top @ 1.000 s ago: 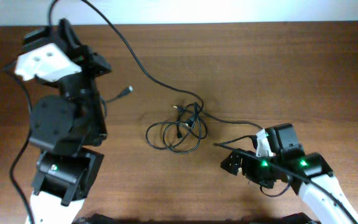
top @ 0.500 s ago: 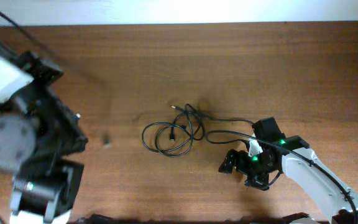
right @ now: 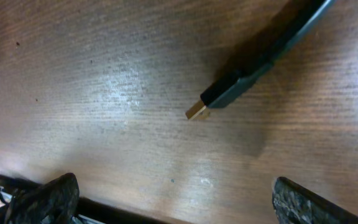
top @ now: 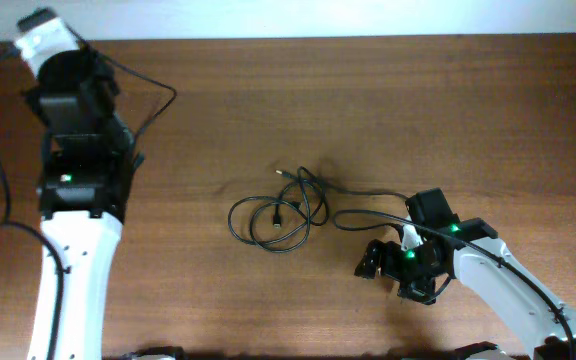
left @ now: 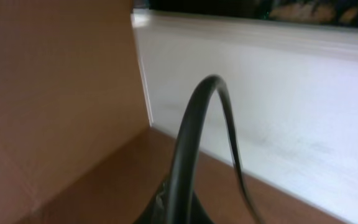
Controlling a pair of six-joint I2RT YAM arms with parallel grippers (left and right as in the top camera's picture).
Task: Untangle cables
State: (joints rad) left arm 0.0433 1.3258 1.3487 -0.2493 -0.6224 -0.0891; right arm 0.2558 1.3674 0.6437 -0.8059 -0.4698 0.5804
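Centrally, one knot of cables (top: 278, 212) lies on the table (top: 448, 110); one plug (right: 224, 94) lies between the right claw's (top: 373, 260) wide-spread fingers; the left claw (top: 46, 28), upper left, is closed on a cable.

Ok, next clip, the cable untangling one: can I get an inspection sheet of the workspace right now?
Surface: brown wooden table.
Job's things: knot of cables mid-table; one strand runs right toward the right arm; a gold-tipped plug lies on the wood.
Clutter: nothing seen.
End effectors: right end effector open above that plug; left end effector at the far-left corner, closed on a cable.
Cables: a thin cable loops beside the left arm, apart from the knot.
Surroundings: white wall beyond the far edge.
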